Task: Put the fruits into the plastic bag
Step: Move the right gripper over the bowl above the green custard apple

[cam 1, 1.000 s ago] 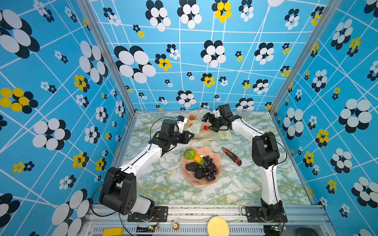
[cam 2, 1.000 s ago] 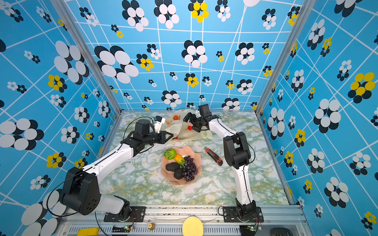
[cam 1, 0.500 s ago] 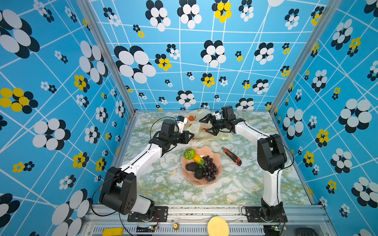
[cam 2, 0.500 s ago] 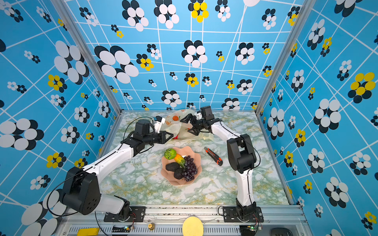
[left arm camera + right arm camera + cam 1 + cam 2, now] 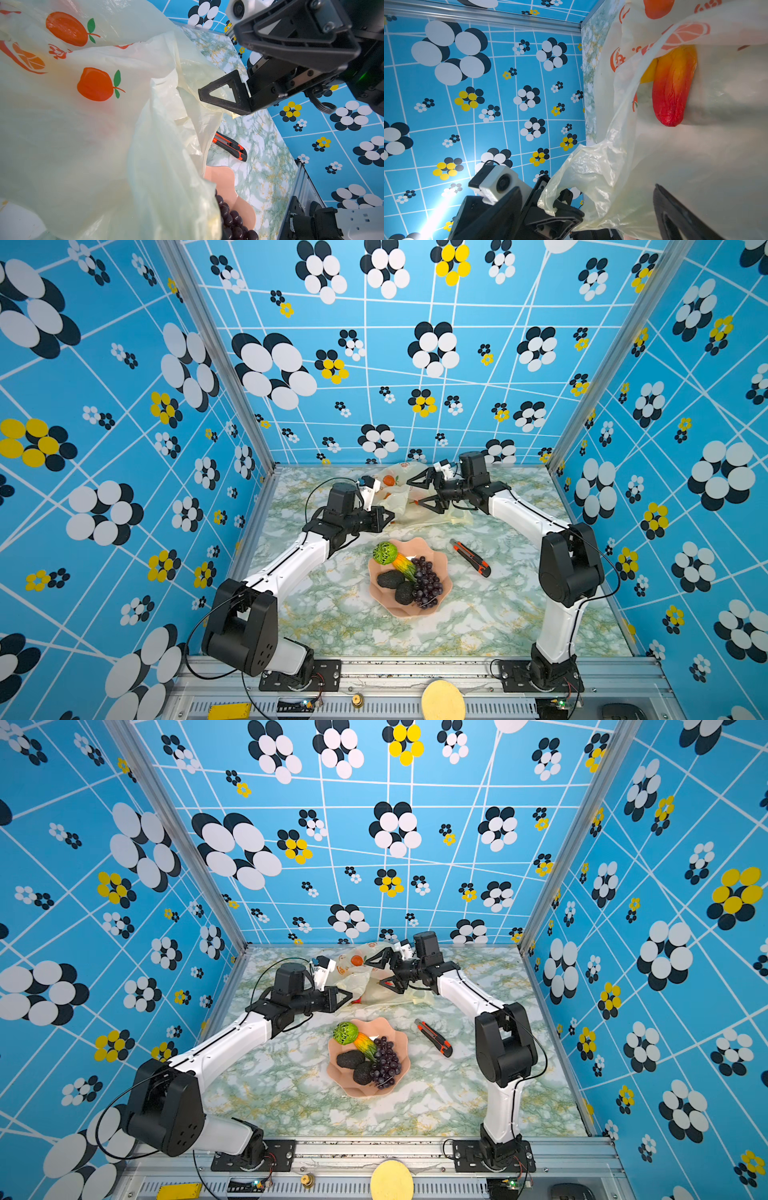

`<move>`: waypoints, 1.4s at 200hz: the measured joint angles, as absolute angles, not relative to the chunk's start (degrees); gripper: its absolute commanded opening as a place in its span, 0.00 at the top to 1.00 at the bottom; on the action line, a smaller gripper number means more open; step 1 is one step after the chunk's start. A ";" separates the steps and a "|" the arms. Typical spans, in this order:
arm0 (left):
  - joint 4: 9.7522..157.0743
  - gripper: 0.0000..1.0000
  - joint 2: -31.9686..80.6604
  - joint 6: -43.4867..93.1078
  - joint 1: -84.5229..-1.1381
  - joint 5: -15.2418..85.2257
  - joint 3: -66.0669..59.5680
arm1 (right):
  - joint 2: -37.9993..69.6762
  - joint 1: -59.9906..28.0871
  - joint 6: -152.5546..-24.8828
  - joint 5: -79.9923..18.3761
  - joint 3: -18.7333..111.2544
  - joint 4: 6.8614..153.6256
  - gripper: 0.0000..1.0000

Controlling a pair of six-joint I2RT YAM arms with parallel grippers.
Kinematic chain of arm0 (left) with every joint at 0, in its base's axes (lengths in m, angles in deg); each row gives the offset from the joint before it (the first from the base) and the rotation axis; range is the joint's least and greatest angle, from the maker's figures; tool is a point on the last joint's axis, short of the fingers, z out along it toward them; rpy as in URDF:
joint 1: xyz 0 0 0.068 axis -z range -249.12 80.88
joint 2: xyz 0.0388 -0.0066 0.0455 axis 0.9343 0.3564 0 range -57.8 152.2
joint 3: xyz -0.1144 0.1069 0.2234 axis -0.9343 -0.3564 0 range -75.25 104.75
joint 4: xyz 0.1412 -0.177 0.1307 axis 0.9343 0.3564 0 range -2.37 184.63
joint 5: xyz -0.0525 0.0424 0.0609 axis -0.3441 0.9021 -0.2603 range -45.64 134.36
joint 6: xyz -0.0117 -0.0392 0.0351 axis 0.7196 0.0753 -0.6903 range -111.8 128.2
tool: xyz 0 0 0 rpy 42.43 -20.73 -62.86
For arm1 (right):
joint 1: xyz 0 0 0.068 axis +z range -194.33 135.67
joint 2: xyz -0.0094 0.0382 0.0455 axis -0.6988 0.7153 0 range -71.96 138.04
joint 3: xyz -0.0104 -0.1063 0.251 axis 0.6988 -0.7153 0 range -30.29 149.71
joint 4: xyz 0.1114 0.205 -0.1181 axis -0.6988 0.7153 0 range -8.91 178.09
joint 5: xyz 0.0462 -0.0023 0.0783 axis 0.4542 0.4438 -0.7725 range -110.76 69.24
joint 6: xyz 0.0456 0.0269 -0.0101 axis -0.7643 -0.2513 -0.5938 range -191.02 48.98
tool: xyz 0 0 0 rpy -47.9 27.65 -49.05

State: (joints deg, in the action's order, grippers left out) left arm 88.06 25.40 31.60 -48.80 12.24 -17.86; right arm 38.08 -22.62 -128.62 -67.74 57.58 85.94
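Nearest us, the pink dish (image 5: 439, 559) sits where it was a second ago. It holds the grapes (image 5: 426, 584), bumpy green ball (image 5: 385, 552), yellow-green oblong (image 5: 405, 566) and two black ovals (image 5: 390, 578). The utility knife (image 5: 471, 558) lies unmoved at its 2 o'clock. Since then the right arm's elbow has swung out toward 3 o'clock. Farther off, the left claw (image 5: 389, 517) is clenched on the edge of the plastic bag (image 5: 400, 498), which lies at its 1 o'clock. The right claw (image 5: 414, 492) hangs released at the bag's 3 o'clock. The mango (image 5: 672, 87) lies inside the bag.
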 measured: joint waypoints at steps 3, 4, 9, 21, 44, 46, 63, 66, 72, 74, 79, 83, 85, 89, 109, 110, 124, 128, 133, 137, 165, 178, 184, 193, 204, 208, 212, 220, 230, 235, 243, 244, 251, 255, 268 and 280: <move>88.06 1.00 25.40 31.62 -48.80 12.24 -17.86 | 37.77 -22.62 -128.43 -67.78 57.36 85.94 0.01; 88.04 1.00 25.40 31.62 -48.80 12.24 -17.86 | 37.70 -22.62 -128.38 -67.78 57.34 85.94 0.01; 88.06 1.00 25.40 31.60 -48.80 12.24 -17.86 | 37.14 -22.62 -127.90 -67.76 57.08 85.98 0.01; 88.06 1.00 25.40 31.62 -48.80 12.24 -17.86 | 35.67 -22.62 -126.37 -67.50 56.25 86.13 0.01; 88.06 1.00 25.40 31.62 -48.80 12.24 -17.86 | 31.63 -22.62 -122.31 -65.44 54.11 86.37 0.01; 88.06 1.00 25.40 31.62 -48.80 12.24 -17.86 | 31.13 -22.62 -121.78 -65.18 53.82 86.37 0.01; 88.06 1.00 25.40 31.67 -48.80 12.24 -17.86 | 26.86 -22.62 -117.56 -62.71 50.70 85.80 0.00; 88.06 1.00 25.40 31.75 -48.80 12.24 -17.86 | 25.97 -22.62 -116.62 -62.32 49.96 85.56 0.01; 88.06 1.00 25.40 31.78 -48.80 12.24 -17.86 | 24.37 -22.62 -115.18 -61.42 48.49 84.69 0.01; 88.06 1.00 25.40 31.78 -48.80 12.24 -17.86 | 23.74 -22.62 -114.57 -61.07 47.90 84.43 0.01; 88.06 1.00 25.40 31.78 -48.80 12.24 -17.86 | 22.47 -22.62 -113.35 -60.44 46.55 83.64 0.01; 88.06 1.00 25.40 31.80 -48.80 12.24 -17.84 | 21.18 -22.62 -112.19 -59.67 45.10 82.57 0.01; 88.06 1.00 25.40 31.80 -48.80 12.24 -17.84 | 20.63 -22.62 -111.64 -59.56 44.40 82.04 0.01; 88.06 1.00 25.40 31.78 -48.80 12.27 -17.84 | 19.59 -22.62 -110.59 -58.91 43.03 80.84 0.01; 88.08 1.00 25.40 31.78 -48.80 12.27 -17.73 | 14.08 -22.14 -104.03 -56.15 33.87 73.50 0.01; 88.08 1.00 25.40 31.80 -48.80 12.27 -17.73 | 13.92 -22.10 -103.84 -56.07 33.56 73.26 0.01; 88.32 1.00 25.40 31.78 -48.80 12.27 -17.41 | 11.26 -20.92 -98.26 -54.21 28.05 70.00 0.01; 88.34 1.00 25.40 31.80 -48.80 12.27 -17.32 | 10.69 -20.39 -96.30 -53.73 26.81 69.61 0.01; 88.39 1.00 25.40 31.80 -48.80 12.27 -17.21 | 10.12 -19.63 -94.22 -53.27 25.43 69.30 0.01; 88.41 1.00 25.40 31.80 -48.80 12.27 -17.10 | 9.79 -18.88 -92.21 -52.72 24.67 69.30 0.01; 88.50 1.00 25.42 31.95 -48.80 12.29 -16.99 | 9.38 -12.92 -81.11 -50.36 23.27 70.53 0.03; 88.47 1.00 25.42 32.26 -48.80 12.29 -16.99 | 9.29 -10.25 -77.96 -49.01 22.94 70.66 0.06; 88.50 1.00 25.42 32.35 -48.80 12.29 -16.99 | 9.29 -9.20 -76.91 -48.31 22.77 70.68 0.07; 88.50 1.00 25.47 32.48 -48.80 12.29 -16.99 | 9.33 -8.11 -75.90 -47.67 22.63 71.09 0.08; 88.50 1.00 25.53 32.69 -48.80 12.33 -16.99 | 9.47 -7.06 -74.88 -46.78 22.61 71.40 0.09; 88.50 1.00 25.53 32.69 -48.80 12.48 -16.99 | 9.57 -6.71 -74.66 -46.54 22.61 71.47 0.09; 88.50 1.00 25.58 32.74 -48.80 12.62 -16.99 | 9.66 -6.40 -74.44 -46.30 22.61 71.49 0.09; 88.52 1.00 25.58 32.87 -48.80 13.03 -16.99 | 10.01 -5.72 -74.02 -45.95 22.61 71.49 0.09; 88.52 1.00 25.58 33.07 -48.80 13.64 -16.99 | 10.71 -4.72 -73.24 -45.53 22.61 71.51 0.10; 88.52 1.00 25.58 33.11 -48.80 13.93 -16.99 | 11.10 -4.26 -72.95 -45.36 22.61 71.55 0.10; 88.54 1.00 25.58 33.15 -48.80 14.34 -16.99 | 11.78 -3.58 -72.47 -45.16 22.61 71.73 0.10; 88.54 1.00 25.58 33.13 -48.80 14.36 -16.99 | 11.85 -3.52 -72.41 -45.14 22.61 71.75 0.11; 88.54 1.00 25.58 33.18 -48.80 14.50 -16.99 | 12.53 -2.99 -71.93 -45.01 22.63 71.99 0.11; 88.54 1.00 25.58 33.18 -48.80 14.65 -16.99 | 12.88 -2.77 -71.69 -44.92 22.63 72.21 0.11; 88.54 1.00 25.58 33.31 -48.80 14.91 -16.99 | 14.27 -2.01 -70.66 -44.57 22.81 73.02 0.11; 88.61 1.00 25.58 33.35 -48.80 15.30 -16.99 | 15.61 -1.40 -69.57 -43.91 22.96 73.45 0.09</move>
State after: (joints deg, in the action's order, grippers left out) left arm 88.61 25.58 33.35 -48.80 15.30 -16.99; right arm 15.61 -1.40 -69.57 -43.91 22.96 73.45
